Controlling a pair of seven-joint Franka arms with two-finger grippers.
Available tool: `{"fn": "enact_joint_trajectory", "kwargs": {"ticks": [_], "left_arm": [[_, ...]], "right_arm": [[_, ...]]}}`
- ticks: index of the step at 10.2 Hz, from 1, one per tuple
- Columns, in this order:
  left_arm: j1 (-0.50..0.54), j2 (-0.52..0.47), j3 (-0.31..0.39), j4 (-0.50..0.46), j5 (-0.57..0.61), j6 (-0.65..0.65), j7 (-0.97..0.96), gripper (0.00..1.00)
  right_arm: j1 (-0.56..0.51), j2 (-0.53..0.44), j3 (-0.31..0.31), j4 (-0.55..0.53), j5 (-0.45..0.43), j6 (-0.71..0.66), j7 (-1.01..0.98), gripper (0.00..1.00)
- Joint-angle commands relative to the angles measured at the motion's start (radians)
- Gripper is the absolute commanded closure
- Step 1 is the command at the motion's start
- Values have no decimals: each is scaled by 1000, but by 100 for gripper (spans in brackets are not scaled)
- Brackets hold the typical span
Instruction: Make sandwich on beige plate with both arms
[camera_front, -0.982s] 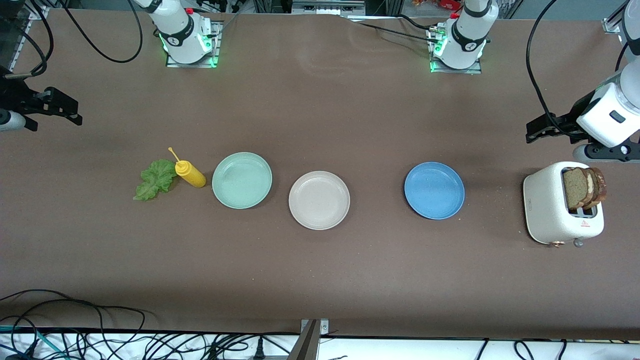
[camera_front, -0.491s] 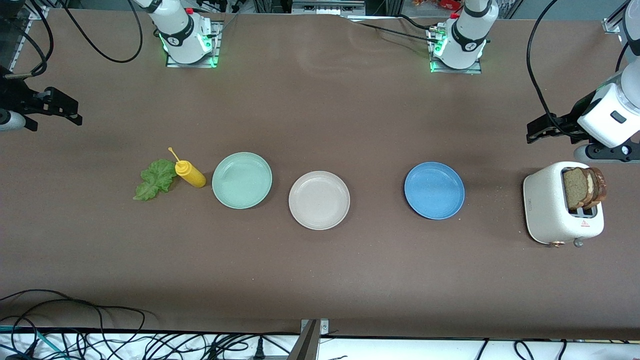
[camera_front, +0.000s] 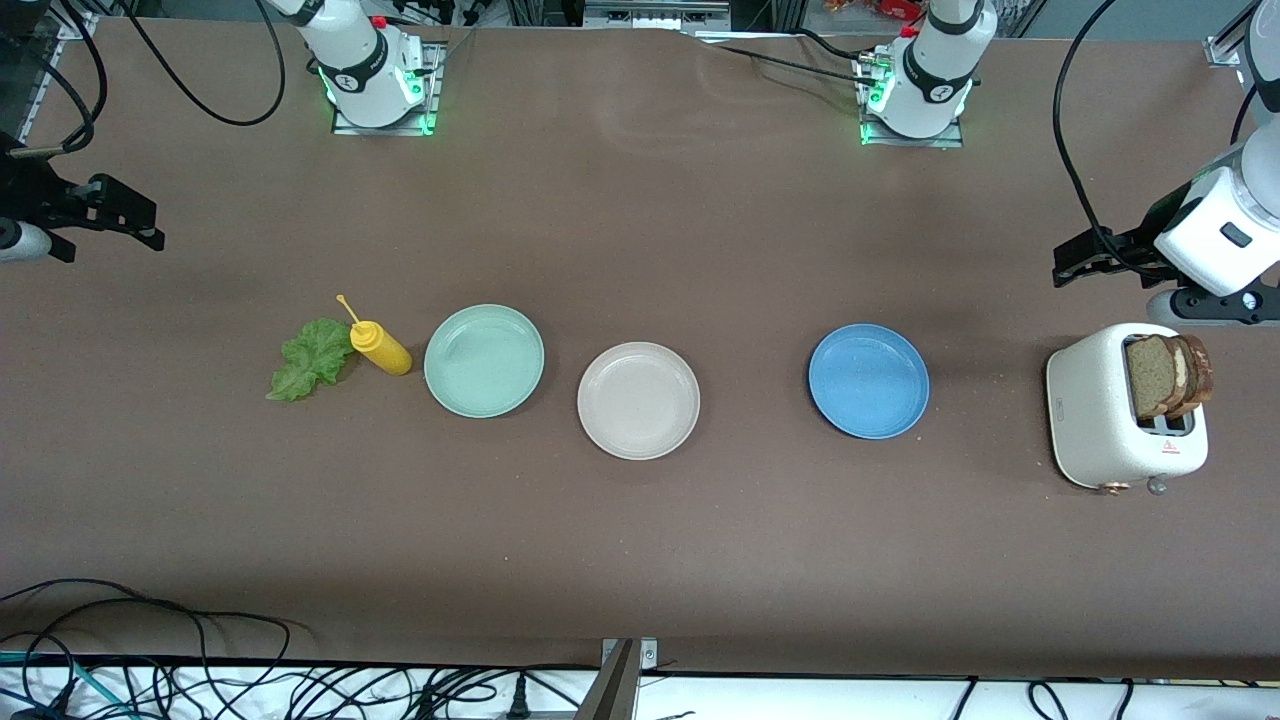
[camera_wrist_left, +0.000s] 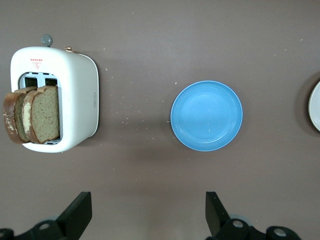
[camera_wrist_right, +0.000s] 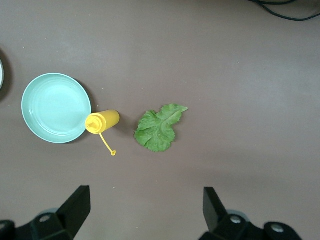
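Note:
The beige plate (camera_front: 638, 400) lies bare in the middle of the table; its rim (camera_wrist_left: 316, 107) shows at the edge of the left wrist view. Two bread slices (camera_front: 1165, 375) (camera_wrist_left: 37, 117) stand in a white toaster (camera_front: 1105, 415) (camera_wrist_left: 75, 95) at the left arm's end. A green lettuce leaf (camera_front: 310, 358) (camera_wrist_right: 157, 127) lies flat at the right arm's end. My left gripper (camera_front: 1065, 262) (camera_wrist_left: 146, 210) hangs open over bare table beside the toaster. My right gripper (camera_front: 153, 222) (camera_wrist_right: 145, 202) hangs open over bare table beside the lettuce. Both hold nothing.
A yellow mustard bottle (camera_front: 380, 347) (camera_wrist_right: 102, 121) lies between the lettuce and a mint green plate (camera_front: 484, 360) (camera_wrist_right: 56, 107). A blue plate (camera_front: 868, 381) (camera_wrist_left: 206, 116) sits between the beige plate and the toaster. Cables hang along the table edge nearest the front camera.
The left arm's hand has shifted very slightly. The right arm and everything on the table stay where they were.

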Motion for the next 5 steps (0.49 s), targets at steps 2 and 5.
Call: {"fn": "enact_joint_trajectory", "kwargs": {"ticks": [2,5], "left_arm": [[3,-2,3,-5,-4,10,18,0],[30,14,5,-2,25,13,51,0]], "right_arm": [[-2,11,-2,28,17,-22,-5,0],[-2,11,-2,28,17,-22,-8,0]]}}
